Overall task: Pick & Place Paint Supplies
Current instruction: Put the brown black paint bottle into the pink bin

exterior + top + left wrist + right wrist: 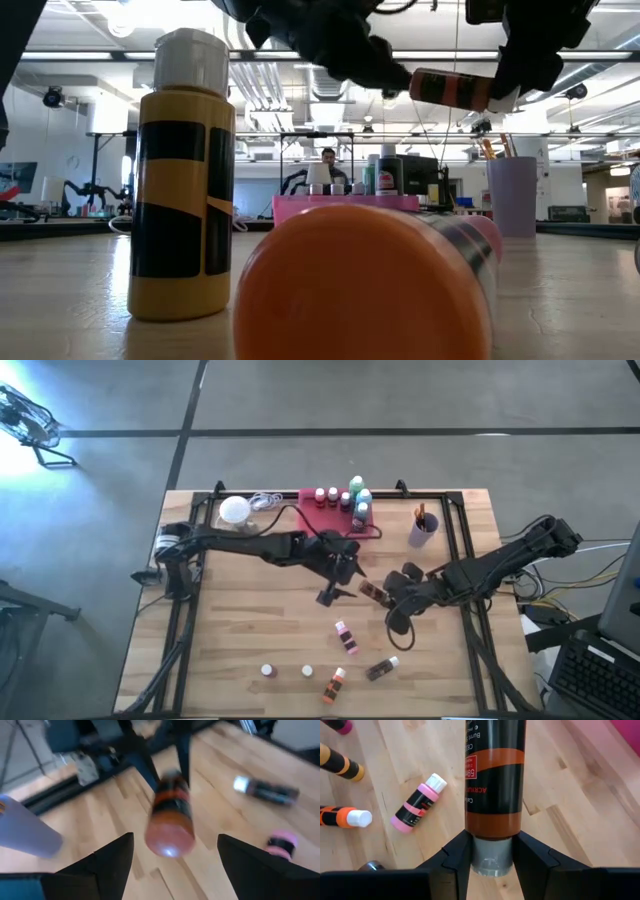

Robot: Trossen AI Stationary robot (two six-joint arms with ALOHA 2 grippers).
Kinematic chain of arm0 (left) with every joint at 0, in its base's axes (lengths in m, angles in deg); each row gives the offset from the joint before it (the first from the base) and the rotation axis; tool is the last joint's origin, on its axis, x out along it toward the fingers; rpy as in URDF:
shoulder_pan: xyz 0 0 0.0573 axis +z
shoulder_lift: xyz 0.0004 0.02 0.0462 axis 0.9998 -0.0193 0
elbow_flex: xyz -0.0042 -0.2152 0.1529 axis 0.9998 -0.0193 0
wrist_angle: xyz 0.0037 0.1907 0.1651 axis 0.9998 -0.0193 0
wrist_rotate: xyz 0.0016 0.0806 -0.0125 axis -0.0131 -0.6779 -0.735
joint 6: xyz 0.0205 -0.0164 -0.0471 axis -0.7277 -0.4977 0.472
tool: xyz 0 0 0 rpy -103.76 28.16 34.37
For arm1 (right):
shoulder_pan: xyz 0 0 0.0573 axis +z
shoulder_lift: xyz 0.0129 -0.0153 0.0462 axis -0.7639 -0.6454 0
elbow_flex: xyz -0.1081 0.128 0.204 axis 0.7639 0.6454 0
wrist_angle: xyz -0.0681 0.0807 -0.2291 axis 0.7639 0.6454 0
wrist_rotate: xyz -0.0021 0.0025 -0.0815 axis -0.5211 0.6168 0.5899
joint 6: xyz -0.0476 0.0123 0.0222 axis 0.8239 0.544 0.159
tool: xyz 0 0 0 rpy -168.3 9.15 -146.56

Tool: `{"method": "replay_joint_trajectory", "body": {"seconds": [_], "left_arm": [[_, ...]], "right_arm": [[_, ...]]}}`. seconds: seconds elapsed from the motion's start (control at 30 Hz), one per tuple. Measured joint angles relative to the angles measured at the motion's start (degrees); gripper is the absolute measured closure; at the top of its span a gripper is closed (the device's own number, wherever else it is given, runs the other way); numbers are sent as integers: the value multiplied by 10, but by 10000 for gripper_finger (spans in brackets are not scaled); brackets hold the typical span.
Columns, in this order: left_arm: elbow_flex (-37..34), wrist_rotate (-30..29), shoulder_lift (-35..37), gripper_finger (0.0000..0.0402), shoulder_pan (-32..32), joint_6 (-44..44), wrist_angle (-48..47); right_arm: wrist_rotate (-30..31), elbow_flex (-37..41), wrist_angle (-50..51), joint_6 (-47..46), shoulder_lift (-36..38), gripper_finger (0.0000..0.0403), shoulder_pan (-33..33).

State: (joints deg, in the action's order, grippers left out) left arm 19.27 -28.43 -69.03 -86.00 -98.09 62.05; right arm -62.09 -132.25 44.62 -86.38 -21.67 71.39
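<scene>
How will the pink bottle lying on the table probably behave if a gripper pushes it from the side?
The pink bottle lies on its side on bare wood, so it would probably roll. It looks small and plastic, so likely light and not fragile. Its smooth round body may slip.

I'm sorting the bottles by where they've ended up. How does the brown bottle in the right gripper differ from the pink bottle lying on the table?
The brown bottle is clamped at its cap between the right gripper's fingers, off the table; the pink bottle lies free on its side on the wood. The brown bottle's label is black and brown, while the pink bottle's is black and pink. Both are small paint bottles.
</scene>
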Motion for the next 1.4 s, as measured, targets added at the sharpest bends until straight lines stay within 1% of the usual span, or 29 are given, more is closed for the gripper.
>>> {"method": "replay_joint_trajectory", "body": {"seconds": [0.13, 0.3, 0.5, 0.6, 0.77, 1.0, 1.17, 1.27, 1.4], "left_arm": [[-3, 6, 1, 112, 0, 11, 37], [-4, 14, 1, 112, -5, 9, 36], [-4, 13, -3, 112, -6, 2, 35], [-4, 13, -6, 112, -9, -5, 35], [-4, 14, -8, 112, -11, -13, 42], [-4, 13, -8, 112, -12, -13, 43], [-4, 13, -8, 114, -12, -13, 43], [-4, 13, -8, 124, -12, -13, 48], [-4, 13, -8, 152, -12, -13, 61]], "right_arm": [[0, 0, -15, 14, 0, 283, 0], [3, -3, -25, 34, 0, 294, 0], [6, -4, -59, 57, 0, 287, -5], [15, -4, -59, 62, 0, 285, -11], [16, -4, -63, 79, 0, 294, -19], [16, -4, -65, 80, 0, 286, -22], [16, -4, -66, 80, 0, 292, -22], [16, -3, -66, 80, 0, 292, -22], [16, -3, -66, 80, 0, 287, -22]]}}
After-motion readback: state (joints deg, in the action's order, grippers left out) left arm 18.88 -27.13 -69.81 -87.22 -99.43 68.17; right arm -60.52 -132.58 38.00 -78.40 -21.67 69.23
